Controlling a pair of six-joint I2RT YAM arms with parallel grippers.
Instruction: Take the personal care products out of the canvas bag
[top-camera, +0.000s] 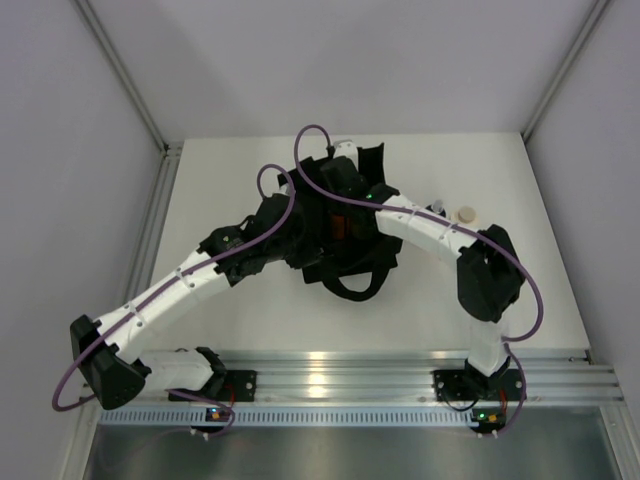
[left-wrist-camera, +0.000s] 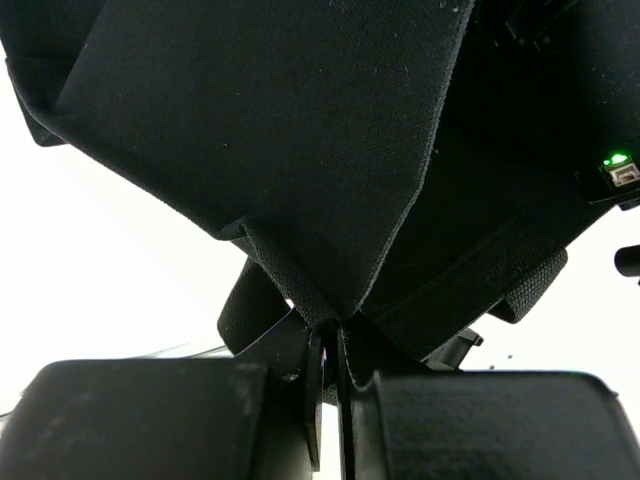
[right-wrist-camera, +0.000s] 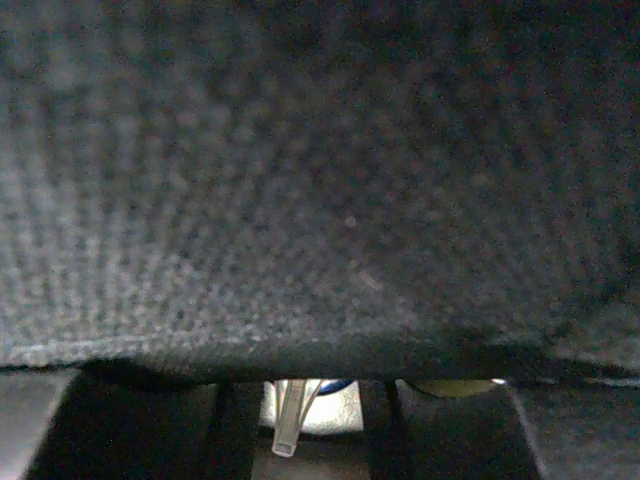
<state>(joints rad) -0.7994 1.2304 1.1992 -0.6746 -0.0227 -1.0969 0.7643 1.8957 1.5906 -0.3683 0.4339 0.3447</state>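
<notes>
Partway done: a cream bottle (top-camera: 466, 213) and what may be a second small bottle (top-camera: 440, 207) stand on the table (top-camera: 400, 320) right of the black bag (top-camera: 345, 262), while an orange bottle (top-camera: 340, 226) shows inside it, so at least that one is left. Left gripper (left-wrist-camera: 328, 335) has its fingers pressed together on a fold of bag fabric. Right gripper (right-wrist-camera: 310, 425) is down inside the bag with a white-and-blue cap (right-wrist-camera: 320, 405) between its fingers; I cannot tell whether it grips. No readable writing.

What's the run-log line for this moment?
left gripper: shut on canvas bag | right gripper: inside bag, grip unclear | cream-white cylinder: on table, right of bag
</notes>
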